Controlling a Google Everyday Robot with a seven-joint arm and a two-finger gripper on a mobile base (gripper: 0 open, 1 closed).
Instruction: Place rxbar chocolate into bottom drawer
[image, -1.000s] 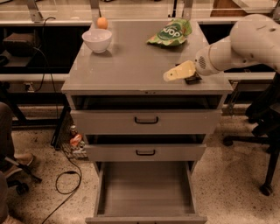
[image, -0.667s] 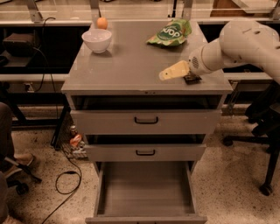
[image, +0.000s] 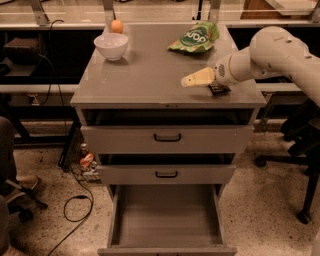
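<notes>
Setting: a grey three-drawer cabinet (image: 150, 75) seen from the front and above; its flat top serves as the desk.
Arm: a white robot arm (image: 272, 50) reaches in over the desk's right edge.
Gripper (image: 188, 80): cream-coloured, pointing left, low over the desk top near the front right corner.
Claw state: cannot tell whether it is open or closed.
Rxbar chocolate (image: 219, 89): a small dark bar lying on the desk close to the front right corner, partly hidden under the wrist behind the gripper.
Bottom drawer (image: 165, 217): pulled far out below the desk's front edge, bare grey floor showing.
Upper drawers: both slightly open, with black handles.
Back left corner: a white bowl (image: 111, 45), a small orange ball (image: 117, 26) just behind it.
Back right: a green snack bag (image: 195, 37).
</notes>
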